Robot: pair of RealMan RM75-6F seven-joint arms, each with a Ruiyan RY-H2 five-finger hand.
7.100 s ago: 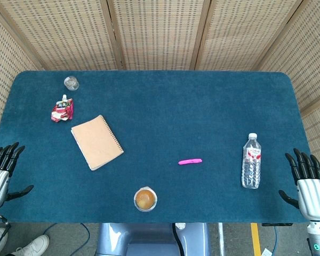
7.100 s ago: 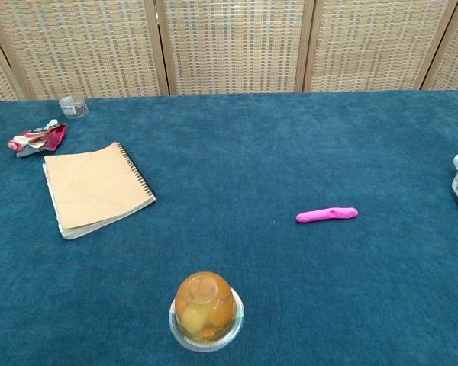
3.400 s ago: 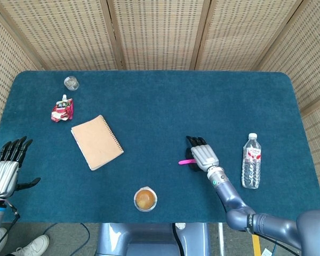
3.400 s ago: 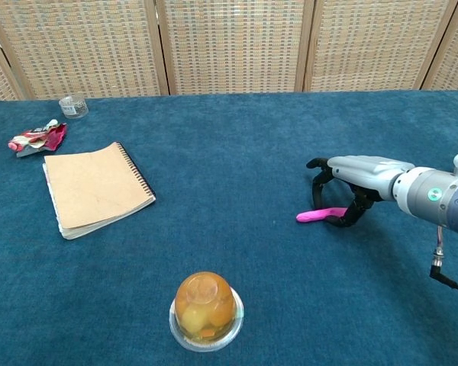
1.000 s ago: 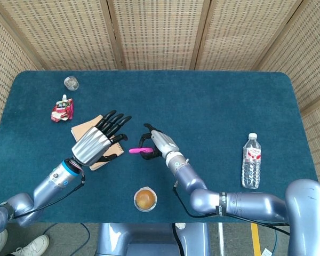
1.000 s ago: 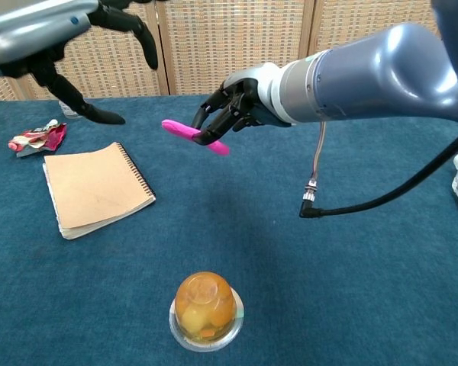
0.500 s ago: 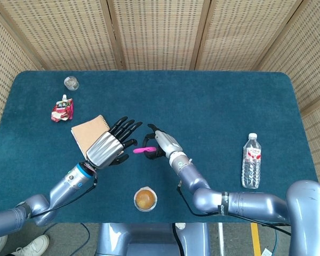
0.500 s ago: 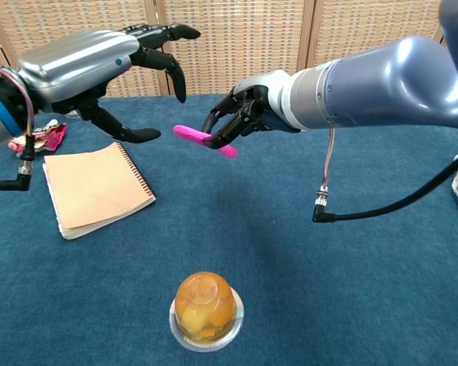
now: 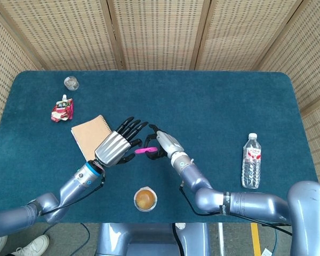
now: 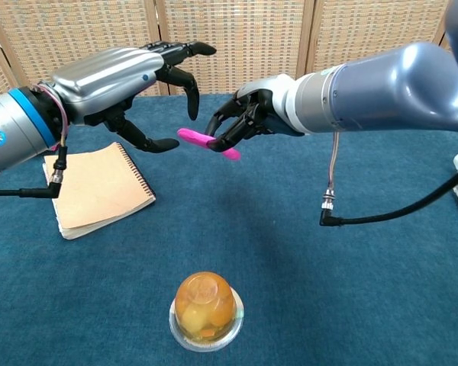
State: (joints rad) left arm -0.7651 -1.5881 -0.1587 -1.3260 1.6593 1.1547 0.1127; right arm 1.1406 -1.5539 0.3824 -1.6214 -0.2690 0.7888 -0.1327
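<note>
Looks like a lab-type test setup: a table [image 9: 229,101] covered in blue cloth, closed off by woven screens [image 9: 154,32], yellow tape [image 9: 254,237] seen on the floor, random props like a notebook [image 9: 85,136] scattered around.

Slim pink stick [image 9: 143,151] [image 10: 208,143] midair in right hand [image 9: 161,144] [image 10: 248,116]

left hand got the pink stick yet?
No, the pink stick is pinched in the right hand; the left hand is spread open beside it, holding nothing.
</note>
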